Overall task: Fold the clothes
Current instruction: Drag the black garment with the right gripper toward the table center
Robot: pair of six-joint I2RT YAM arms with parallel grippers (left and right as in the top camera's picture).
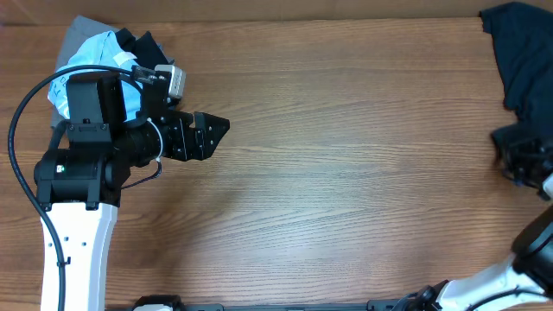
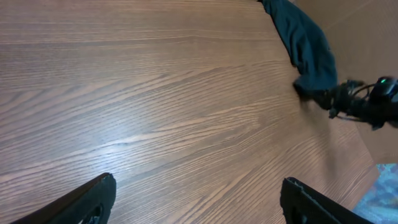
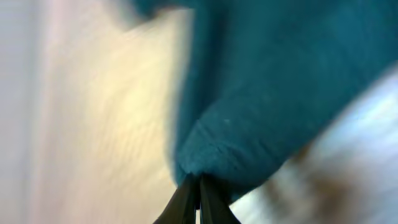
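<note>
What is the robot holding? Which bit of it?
The right gripper pinches the dark T-shirt by a bunched fold at its end; the left gripper, jaws open, holds nothing.

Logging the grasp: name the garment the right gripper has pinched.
The dark navy T-shirt, far right; the light blue shirt and grey garment lie far left.

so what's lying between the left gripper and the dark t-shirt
Only bare wooden table: the overhead view shows nothing on it from the left gripper across to the dark T-shirt at the right edge; the left wrist view agrees.
</note>
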